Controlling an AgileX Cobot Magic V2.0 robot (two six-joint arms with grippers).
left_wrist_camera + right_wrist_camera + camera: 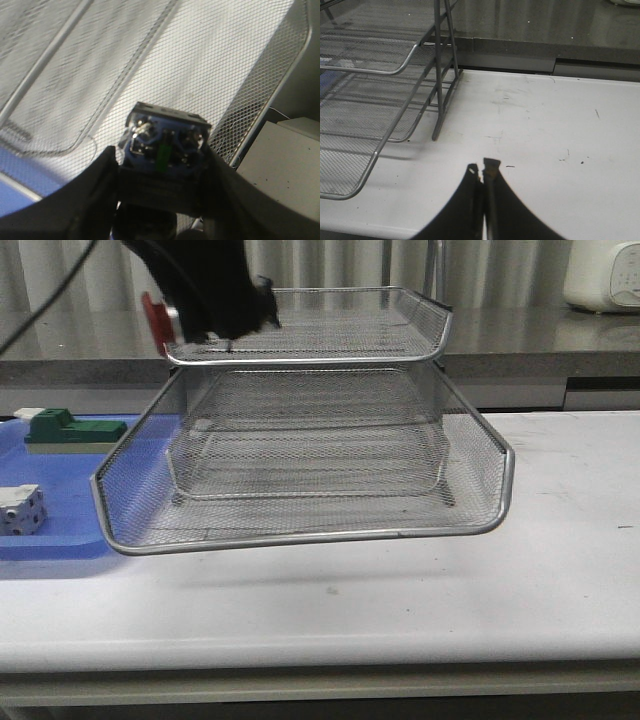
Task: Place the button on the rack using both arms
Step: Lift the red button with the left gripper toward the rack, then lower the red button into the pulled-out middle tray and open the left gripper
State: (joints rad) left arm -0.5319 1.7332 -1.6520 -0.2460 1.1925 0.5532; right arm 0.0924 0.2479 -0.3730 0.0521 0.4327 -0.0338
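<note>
Right now the left gripper point(215, 305) is carrying the button point(156, 322) at the top tray's front-left corner, its fingers point(85, 200) clamped on the black-blue-yellow body. In the front view the red head is poking out to the left of the black arm, so the long axis seems to be lying roughly level and sideways, head pointing away from the rack point(310, 440). In the left wrist view the terminal end of the button point(167, 145) is facing the camera, with mesh filling the space beyond it — the thing is hanging over the tray, though whether it is touching the mesh I cannot tell.

The move ahead, as I judge it, is turning on that one gap: the button needs lowering onto the lower tier, inside its raised rim, before the fingers part. The left arm is the nearer one by far; the right gripper point(482, 172) is sitting well apart over the bare white table point(545, 140), its 2 fingertips pressed together on nothing.

The mesh is open and springy-looking, and the top tray has room — nothing is lying in it. The blue tray point(60, 530) with the green block point(75, 430) and white block point(20, 508) is lying to the left.
</note>
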